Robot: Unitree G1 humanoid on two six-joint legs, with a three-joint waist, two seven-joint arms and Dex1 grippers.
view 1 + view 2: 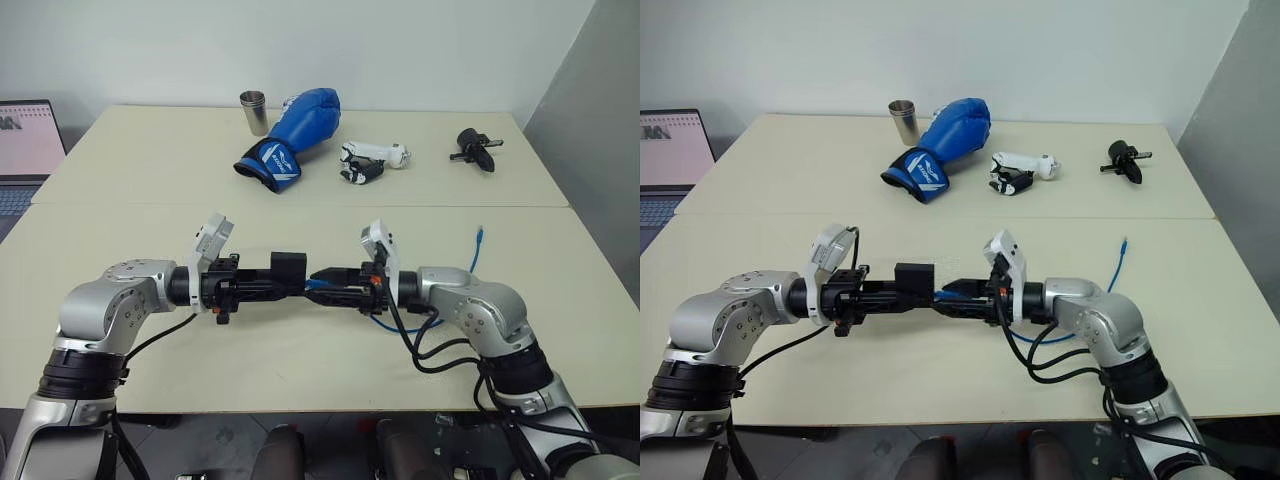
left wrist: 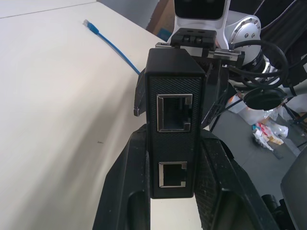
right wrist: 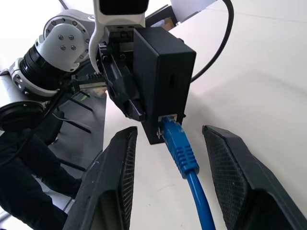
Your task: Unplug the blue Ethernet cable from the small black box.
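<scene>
Two pale tables [image 1: 300,360] stand end to end. On them I count one blue boxing glove [image 1: 292,135], one metal cup [image 1: 254,111], one white controller [image 1: 372,160] and one black knobbed tool [image 1: 476,149]. There is one blue Ethernet cable [image 3: 184,158], one small black box [image 2: 175,129] showing two ports, one laptop [image 1: 25,150], and two grippers: left gripper [image 1: 290,280], right gripper [image 1: 325,282].

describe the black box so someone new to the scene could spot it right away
Over the near table, the two grippers meet in mid-air. The black box is the small matte block clamped in the left gripper, with the blue cable plugged into its edge. Unlike the black tool on the far table, it has no handle.
</scene>
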